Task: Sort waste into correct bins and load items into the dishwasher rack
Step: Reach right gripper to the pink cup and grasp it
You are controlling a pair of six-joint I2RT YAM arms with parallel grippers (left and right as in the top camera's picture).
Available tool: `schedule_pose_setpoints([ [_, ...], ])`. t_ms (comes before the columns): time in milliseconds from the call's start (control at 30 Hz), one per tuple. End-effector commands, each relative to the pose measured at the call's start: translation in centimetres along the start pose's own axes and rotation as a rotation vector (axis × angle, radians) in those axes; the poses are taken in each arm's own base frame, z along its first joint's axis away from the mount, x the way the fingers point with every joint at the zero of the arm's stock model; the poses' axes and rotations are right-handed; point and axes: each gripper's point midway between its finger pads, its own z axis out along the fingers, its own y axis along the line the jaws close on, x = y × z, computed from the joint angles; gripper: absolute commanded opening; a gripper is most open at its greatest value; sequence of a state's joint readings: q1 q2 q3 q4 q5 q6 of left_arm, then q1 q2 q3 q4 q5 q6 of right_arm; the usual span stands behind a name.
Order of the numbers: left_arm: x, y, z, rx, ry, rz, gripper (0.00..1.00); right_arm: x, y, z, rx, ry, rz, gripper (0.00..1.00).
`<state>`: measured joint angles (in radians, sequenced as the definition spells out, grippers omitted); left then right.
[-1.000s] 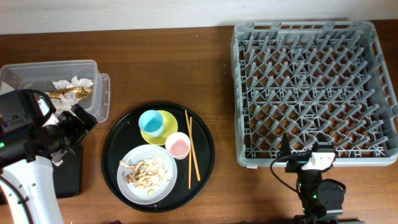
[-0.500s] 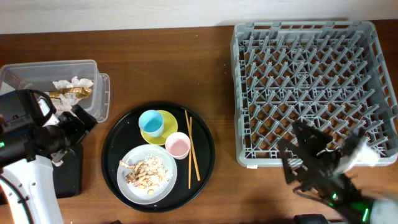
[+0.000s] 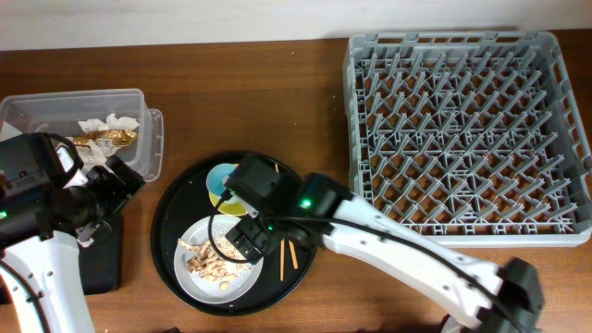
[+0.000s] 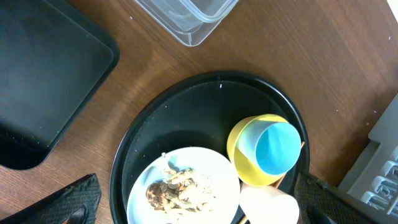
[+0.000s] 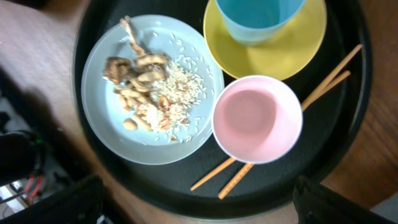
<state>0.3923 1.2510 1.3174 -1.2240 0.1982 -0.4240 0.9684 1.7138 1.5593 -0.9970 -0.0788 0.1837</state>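
Observation:
My right gripper (image 3: 248,237) (image 5: 199,208) is open and empty, hovering over the round black tray just above the pink cup (image 5: 257,118) and the chopsticks (image 5: 323,84). The arm hides the pink cup from overhead. The light-blue cup (image 5: 258,15) stands in the yellow bowl (image 5: 301,53). The white plate (image 3: 222,273) holds beige food scraps (image 5: 149,87). My left gripper (image 3: 106,199) (image 4: 199,211) is open and empty above the shallow black tray (image 4: 43,81). The clear tub (image 3: 55,106) holds white paper (image 3: 109,123) and the gold wrapper (image 3: 104,139). The grey rack (image 3: 462,129) is at the right.
The large round black tray (image 3: 171,217) carries the dishes at centre front. My right arm (image 3: 388,245) stretches across the table in front of the rack. The rack's corner shows in the left wrist view (image 4: 385,168).
My right arm has swung from the front right of the table leftward to hover over the round black tray, covering the pink cup. The left arm has not moved.

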Motion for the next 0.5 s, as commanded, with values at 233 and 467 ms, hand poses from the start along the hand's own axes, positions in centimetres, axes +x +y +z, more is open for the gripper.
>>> schedule_pose_setpoints([
  [233,-0.1,0.0,-0.2,-0.001,-0.009,0.002,0.99,-0.8,0.7,7.4,-0.054,0.054,0.018,0.84],
  [467,-0.1,0.0,-0.2,-0.001,-0.009,0.002,0.99,0.4,-1.9,11.5,0.081,0.112,0.099,0.50],
])
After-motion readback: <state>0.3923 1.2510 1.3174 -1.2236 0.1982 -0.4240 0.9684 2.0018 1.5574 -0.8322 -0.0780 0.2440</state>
